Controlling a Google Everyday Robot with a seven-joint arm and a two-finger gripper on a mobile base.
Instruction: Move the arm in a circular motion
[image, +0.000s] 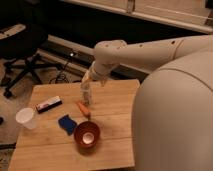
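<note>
The end effector (87, 94) hangs pointing down over the far half of the wooden surface (115, 115), its fingers apart around the top of a tall clear bottle. Its tip is well above the boards, near the far end of an orange carrot (83, 108) that lies close by at 6 o'clock from it

Further out at 7 o'clock lies a blue sponge (66, 123), flat on the wood, just beside the carrot. Beyond the carrot, again at 6 o'clock, stands a reddish-brown bowl (76, 131), upright, with a small round white thing (88, 138) in its bottom, perhaps a little cup or lid. At 9 o'clock from the end effector lies a flat dark block with a white and red top (49, 104), and at 8 o'clock, near the left edge, a white cup (26, 118) stands upright, mouth up

The arm (145, 52), cream-white and thick, reaches in from 3 o'clock, bends at a bulbous joint and drops through the narrower wrist to the end effector. A dark office chair (22, 37) stands on the floor at 10 o'clock
</note>
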